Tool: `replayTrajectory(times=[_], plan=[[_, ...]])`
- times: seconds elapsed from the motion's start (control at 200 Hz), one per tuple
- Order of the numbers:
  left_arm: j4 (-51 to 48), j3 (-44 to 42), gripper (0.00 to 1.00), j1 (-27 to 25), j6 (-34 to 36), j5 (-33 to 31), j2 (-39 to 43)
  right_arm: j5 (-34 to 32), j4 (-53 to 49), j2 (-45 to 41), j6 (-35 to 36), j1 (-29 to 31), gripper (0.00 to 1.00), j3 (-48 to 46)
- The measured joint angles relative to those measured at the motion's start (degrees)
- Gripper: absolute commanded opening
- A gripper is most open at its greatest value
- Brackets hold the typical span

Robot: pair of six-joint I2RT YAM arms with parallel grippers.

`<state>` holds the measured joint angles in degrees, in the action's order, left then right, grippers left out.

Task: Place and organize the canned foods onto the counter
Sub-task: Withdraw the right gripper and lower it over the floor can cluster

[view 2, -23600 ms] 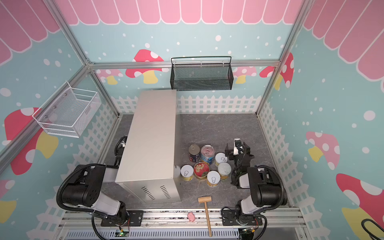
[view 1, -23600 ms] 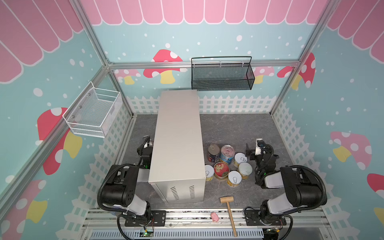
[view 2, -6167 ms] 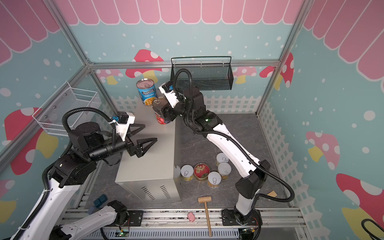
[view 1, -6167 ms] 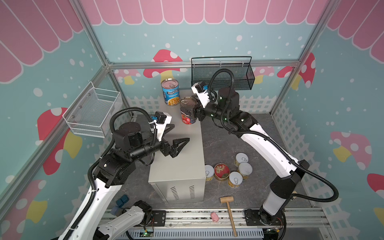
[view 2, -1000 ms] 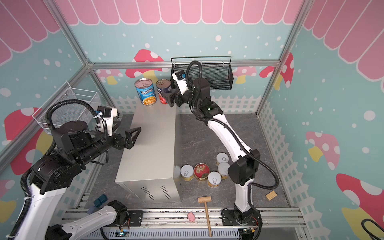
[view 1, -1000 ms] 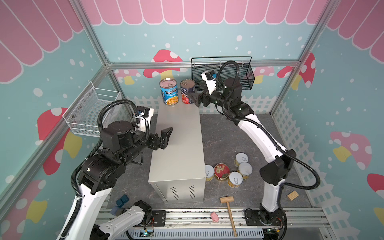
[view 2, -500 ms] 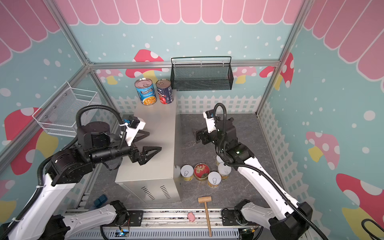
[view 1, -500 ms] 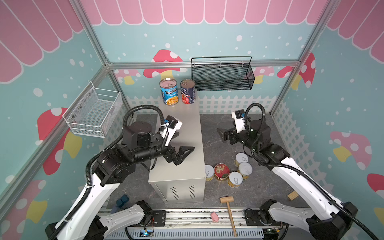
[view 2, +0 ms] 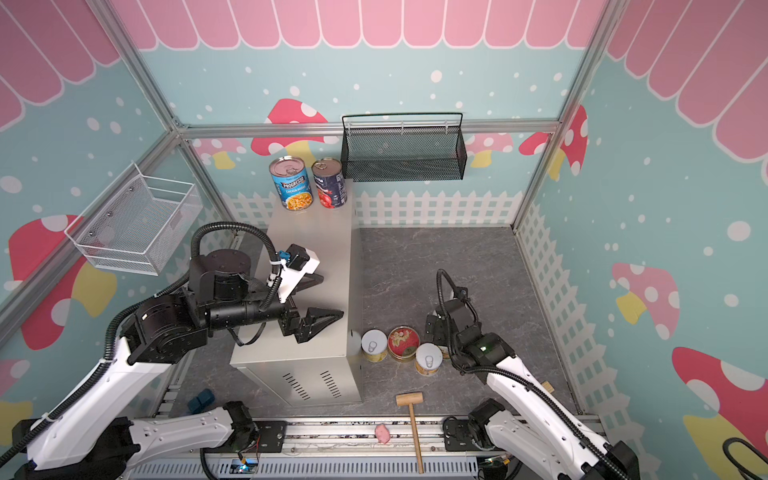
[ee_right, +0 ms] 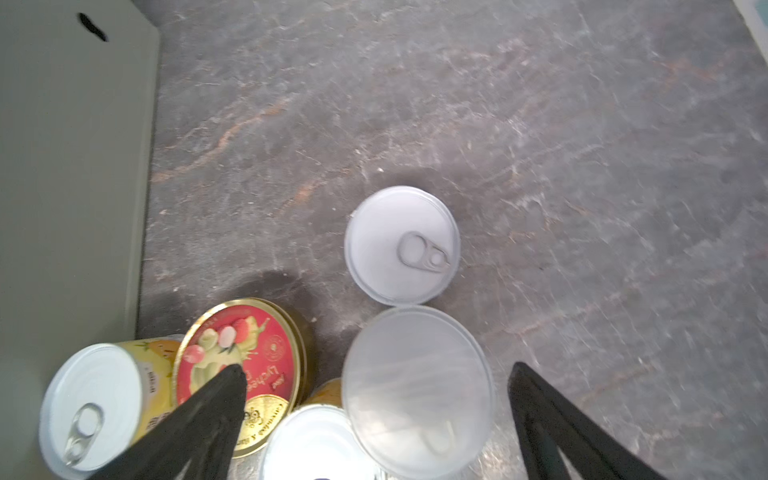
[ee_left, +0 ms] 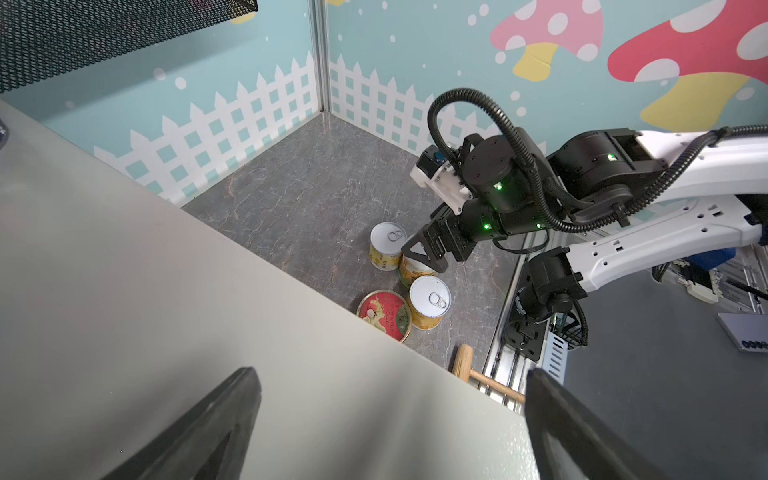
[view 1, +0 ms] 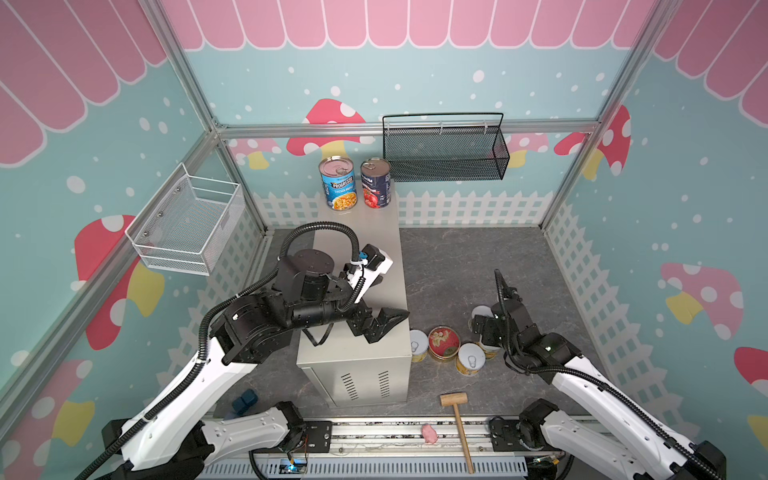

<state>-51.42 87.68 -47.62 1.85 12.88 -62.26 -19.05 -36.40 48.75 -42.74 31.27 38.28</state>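
Note:
The light-blue Progresso can point(view 1: 338, 185) and the dark navy can point(view 1: 376, 183) stand side by side at the far end of the beige counter point(view 1: 357, 266). On the floor to its right sit the red-lidded gold tin point(view 1: 444, 341) and several short yellow cans point(view 1: 469, 359). My right gripper point(ee_right: 376, 372) hangs open just above one yellow can point(ee_right: 415, 386), a finger on either side, not touching it. My left gripper point(ee_left: 390, 382) is open and empty over the counter's near right edge.
A wooden mallet point(view 1: 455, 405) and a small pink toy point(view 1: 429, 433) lie by the front rail. A black mesh basket point(view 1: 444, 151) hangs on the back wall, a white wire basket point(view 1: 187, 226) on the left wall. Another yellow can point(ee_right: 402, 245) stands just beyond the right gripper.
My right arm has swung from the navy can at the counter's far end down over the floor cans. My left gripper has shifted toward the counter's near right edge.

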Motion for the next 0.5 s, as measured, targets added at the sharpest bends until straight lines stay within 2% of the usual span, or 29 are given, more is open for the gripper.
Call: replayTrajectory(times=[0.22, 0.37, 0.5], plan=[[0.98, 0.00, 0.99, -0.15, 0.52, 0.22, -0.85, -2.49, -1.77, 0.11, -5.29, 1.90, 0.99, -1.11], [1.14, -0.02, 0.99, -0.15, 1.16, 0.20, -0.85, -2.29, -0.35, 2.64, -7.58, 2.23, 0.99, -5.66], [1.14, -0.02, 0.99, -0.15, 1.66, 0.20, -0.87, -2.08, 0.22, 3.04, -9.01, 2.54, 0.95, -8.20]])
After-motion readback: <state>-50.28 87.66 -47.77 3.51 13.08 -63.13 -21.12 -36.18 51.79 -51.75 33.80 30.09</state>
